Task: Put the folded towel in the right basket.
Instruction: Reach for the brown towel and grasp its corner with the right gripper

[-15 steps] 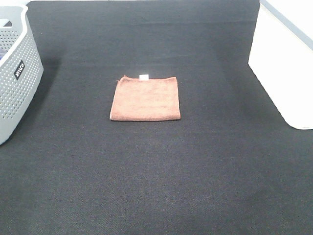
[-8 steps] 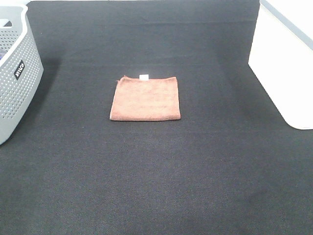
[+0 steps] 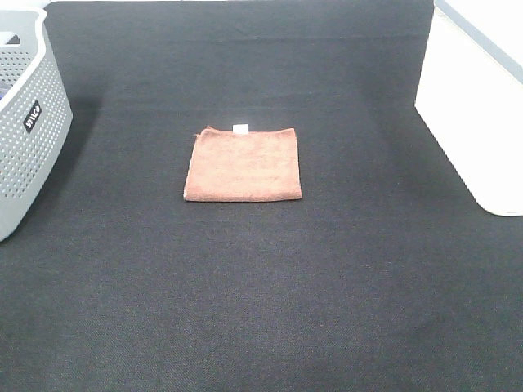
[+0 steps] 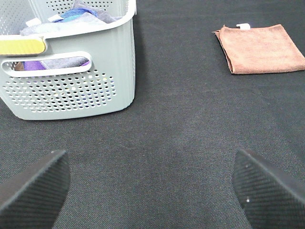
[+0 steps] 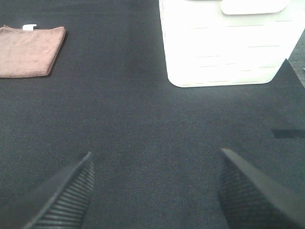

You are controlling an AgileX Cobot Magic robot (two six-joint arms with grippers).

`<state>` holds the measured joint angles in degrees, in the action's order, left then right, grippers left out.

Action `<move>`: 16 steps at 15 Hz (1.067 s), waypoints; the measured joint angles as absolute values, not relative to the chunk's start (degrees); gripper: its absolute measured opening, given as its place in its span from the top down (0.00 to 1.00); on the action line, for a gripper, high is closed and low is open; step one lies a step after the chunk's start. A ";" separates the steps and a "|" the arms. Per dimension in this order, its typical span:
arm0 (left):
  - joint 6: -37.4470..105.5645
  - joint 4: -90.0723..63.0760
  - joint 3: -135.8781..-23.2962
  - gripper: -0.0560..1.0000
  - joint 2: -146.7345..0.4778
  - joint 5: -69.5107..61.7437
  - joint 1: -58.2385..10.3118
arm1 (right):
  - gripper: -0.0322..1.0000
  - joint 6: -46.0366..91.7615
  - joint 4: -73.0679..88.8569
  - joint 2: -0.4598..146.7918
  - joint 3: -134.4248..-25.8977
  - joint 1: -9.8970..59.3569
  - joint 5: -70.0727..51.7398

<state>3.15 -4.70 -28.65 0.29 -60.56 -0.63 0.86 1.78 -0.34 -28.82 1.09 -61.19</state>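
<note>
The folded towel [image 3: 243,164] is rust-brown and square with a small white tag at its far edge. It lies flat on the black cloth near the middle of the table. It also shows in the left wrist view [image 4: 260,48] and the right wrist view [image 5: 29,50]. The right basket [image 3: 474,110] is bright white and stands at the right edge; the right wrist view shows its wall [image 5: 224,52]. My left gripper [image 4: 151,191] is open and empty, well short of the towel. My right gripper [image 5: 156,193] is open and empty, short of the white basket. Neither arm shows in the high view.
A grey perforated basket [image 3: 29,122] with a black label stands at the left edge. The left wrist view shows it [image 4: 71,81] holding several cloths. Black cloth [image 3: 261,294] covers the table.
</note>
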 joint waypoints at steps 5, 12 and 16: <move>3.15 -4.70 -28.65 0.12 0.29 -60.56 -0.63 | 0.31 0.86 1.78 -0.34 -28.82 1.09 -61.19; 3.15 -4.70 -28.65 0.12 0.29 -60.56 -0.63 | 0.31 0.86 1.78 -0.34 -28.82 1.09 -61.19; 3.15 -4.70 -28.65 0.12 0.29 -60.56 -0.63 | 0.31 0.86 1.78 -0.34 -28.82 1.09 -61.19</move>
<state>3.15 -4.70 -28.65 0.29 -60.56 -0.63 0.86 1.78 -0.34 -28.82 1.09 -61.19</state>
